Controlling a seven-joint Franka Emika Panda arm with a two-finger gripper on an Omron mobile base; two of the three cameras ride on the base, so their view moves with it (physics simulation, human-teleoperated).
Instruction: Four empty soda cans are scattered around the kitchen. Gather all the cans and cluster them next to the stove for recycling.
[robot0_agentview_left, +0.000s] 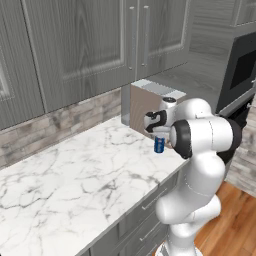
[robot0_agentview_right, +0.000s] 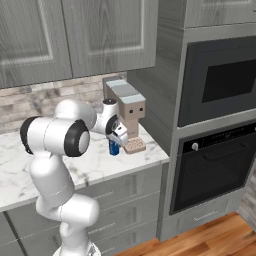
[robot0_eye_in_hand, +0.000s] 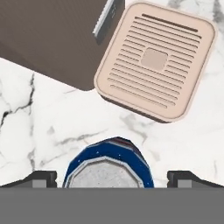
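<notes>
Gripper (robot0_eye_in_hand: 111, 178) spread wide around a blue soda can (robot0_eye_in_hand: 109, 162) near the counter's (robot0_agentview_left: 75, 170) right end — we're mid-pickup; next, close and lift.

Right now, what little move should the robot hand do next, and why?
Probably close the fingers on the blue soda can. In the hand view the can sits between the two fingertips with gaps on both sides, so the gripper looks open and lined up above it. The can stands on the marble counter beside the coffee machine's tan drip tray.
</notes>
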